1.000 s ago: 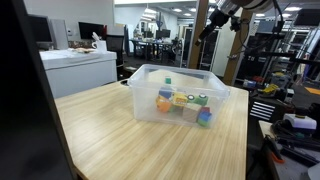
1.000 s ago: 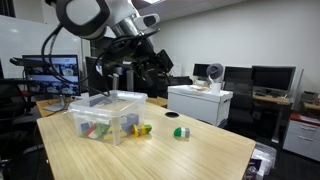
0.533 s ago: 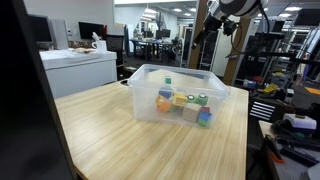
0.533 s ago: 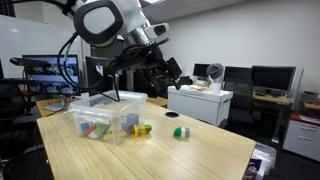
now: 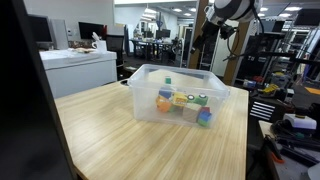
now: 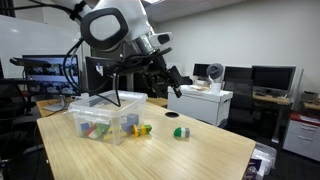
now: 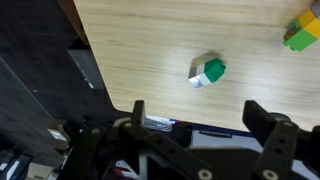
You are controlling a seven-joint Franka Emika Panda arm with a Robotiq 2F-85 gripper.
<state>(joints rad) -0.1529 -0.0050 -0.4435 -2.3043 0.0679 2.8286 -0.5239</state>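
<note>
You swung the gripper [image 6: 172, 82], wide open and empty, past the bin [image 6: 105, 98] to hang high over the green block [image 7: 208, 71].

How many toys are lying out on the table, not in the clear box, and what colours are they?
Green and white toy: 1
Yellow and green toy: 1
Total: 2
The toys inside the clear box are too jumbled to count.
</note>
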